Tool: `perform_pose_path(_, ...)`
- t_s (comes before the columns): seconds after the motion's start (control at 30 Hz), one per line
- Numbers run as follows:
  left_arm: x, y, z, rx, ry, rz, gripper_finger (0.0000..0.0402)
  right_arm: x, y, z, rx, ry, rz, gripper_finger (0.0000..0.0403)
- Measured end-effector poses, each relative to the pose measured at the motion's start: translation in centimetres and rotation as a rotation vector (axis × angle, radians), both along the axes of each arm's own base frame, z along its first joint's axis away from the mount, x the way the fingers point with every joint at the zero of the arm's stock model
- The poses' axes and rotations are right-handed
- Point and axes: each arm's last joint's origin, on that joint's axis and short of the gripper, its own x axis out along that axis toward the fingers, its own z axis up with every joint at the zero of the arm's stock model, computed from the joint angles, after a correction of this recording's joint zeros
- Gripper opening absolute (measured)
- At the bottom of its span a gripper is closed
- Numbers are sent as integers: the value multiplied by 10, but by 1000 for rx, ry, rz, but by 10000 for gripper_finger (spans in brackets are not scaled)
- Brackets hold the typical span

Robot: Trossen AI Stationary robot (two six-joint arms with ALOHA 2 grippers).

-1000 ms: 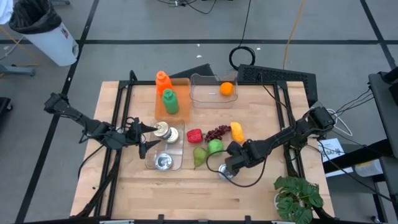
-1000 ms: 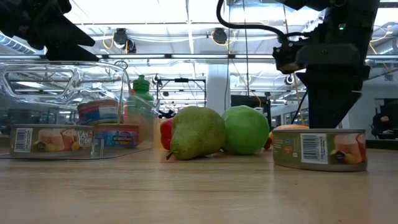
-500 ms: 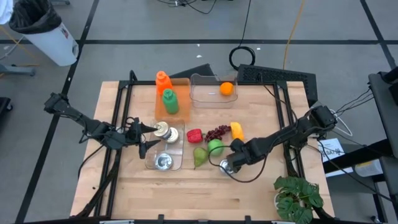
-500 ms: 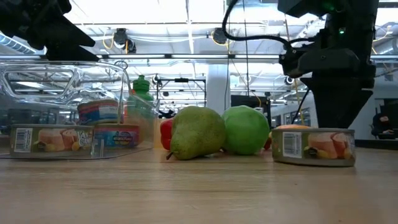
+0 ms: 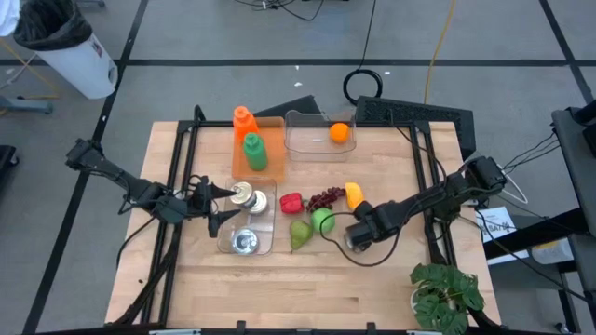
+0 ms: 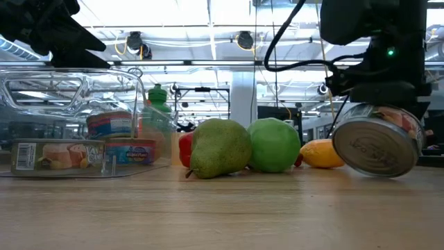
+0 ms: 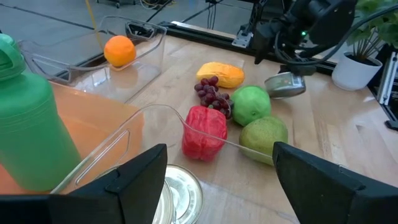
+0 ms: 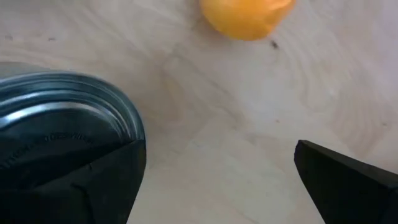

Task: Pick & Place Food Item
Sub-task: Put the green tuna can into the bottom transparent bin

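Silver metal flashed at the right of the low view, where the tin can (image 6: 378, 144) stood tipped on its edge on the wooden table (image 6: 222, 215), its ribbed round end turned toward the camera. Its paper label was mostly turned away; only a peach-coloured strip showed along the upper edge, and no writing could be read there.

The right gripper (image 5: 357, 237) was at the can with its fingers open, right of centre in the high view, just right of the green apple (image 5: 322, 220). From the right wrist view the can's rim (image 8: 68, 124) filled the left side beside one dark finger (image 8: 68, 186), with the orange-yellow mango (image 8: 245, 17) lying on the boards at the top.

Three more cans sat at the lower left of the low view inside a clear plastic tray (image 6: 125, 90): one with a pale label showing a barcode and a food picture (image 6: 55, 155), two with blue and red labels (image 6: 130, 151) whose lettering was too small to make out.

A pear (image 6: 220, 148) lay touching the apple in the middle of that view, a red pepper (image 6: 185, 149) partly hidden behind it.

At the left of the high view the left gripper (image 5: 216, 203) waited by the tray's edge, its fingers spread apart and holding nothing.
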Motion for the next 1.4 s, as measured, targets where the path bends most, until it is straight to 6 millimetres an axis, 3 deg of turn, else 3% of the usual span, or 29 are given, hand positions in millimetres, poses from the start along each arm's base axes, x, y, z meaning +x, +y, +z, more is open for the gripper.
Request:
perform_pose_path(0.27, 0, 0, 0, -4, -1, 1, 298, -6, -7, 2, -33, 70, -32, 391)
perform_pose_path(0.57, 3, -2, 10, -196, -132, 40, 301, -2, -6, 2, -29, 27, -18, 391)
perform_pose_path(0.7, 4, -2, 8, -224, -128, 61, 307, 5, -3, -1, 29, -45, 16, 391)
perform_pose_path(1.0, 15, -7, -5, -251, -70, 121, 295, 13, 2, -29, 186, -279, 59, 391)
perform_pose_path(1.4, 39, -8, -19, -213, -23, 128, 281, 22, 5, -20, 177, -443, 135, 391)
